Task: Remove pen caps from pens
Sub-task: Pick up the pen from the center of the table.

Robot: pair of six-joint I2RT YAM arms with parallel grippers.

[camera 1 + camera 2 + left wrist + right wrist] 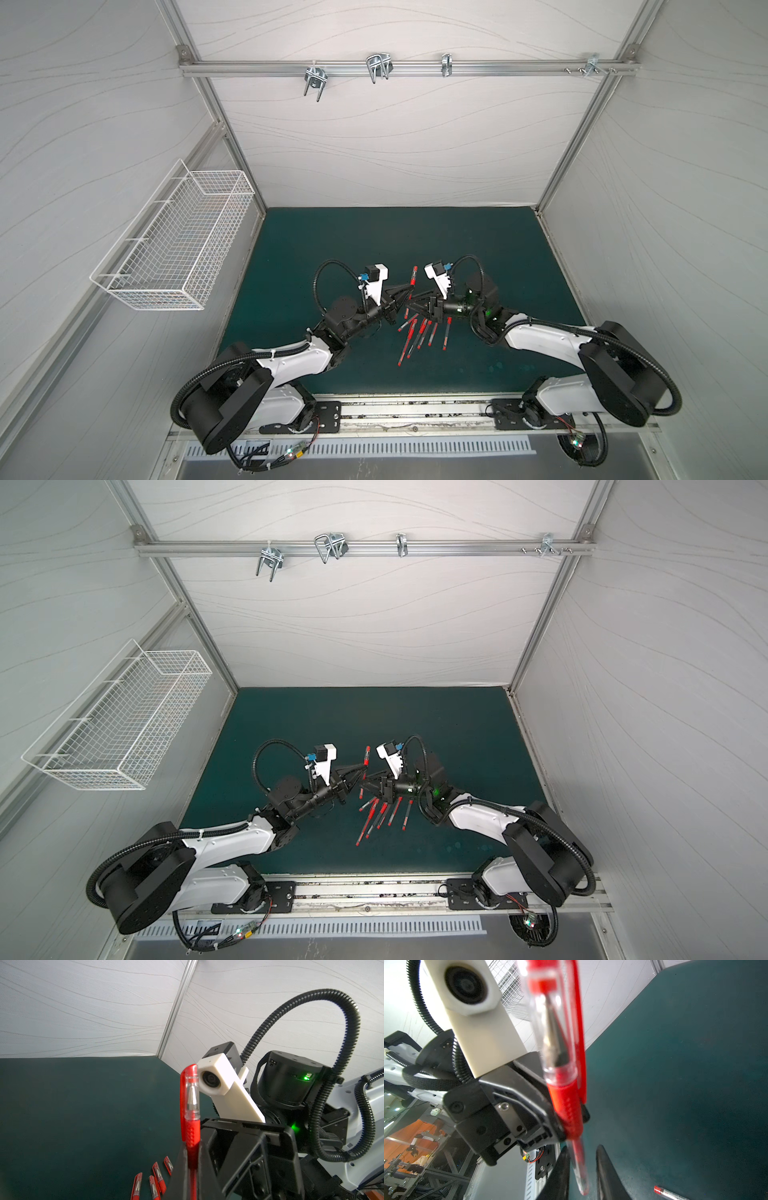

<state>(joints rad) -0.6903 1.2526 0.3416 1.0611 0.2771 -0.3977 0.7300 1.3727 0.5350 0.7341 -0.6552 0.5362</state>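
Left tool [192, 1147] clamped on one raised pen [192, 1132], its cap [192, 1088] still seated; right tool [581, 1151], jaws apart, straddles that pen's barrel; about six further pens [417, 338] lie capped on the bench [332, 249] below it; no loose cap in view.

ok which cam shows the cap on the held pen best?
Left wrist: the cap is sharp and whole, red clip included. Right wrist has it close but blurred, top cut off. In both top views it's only a small red sliver.
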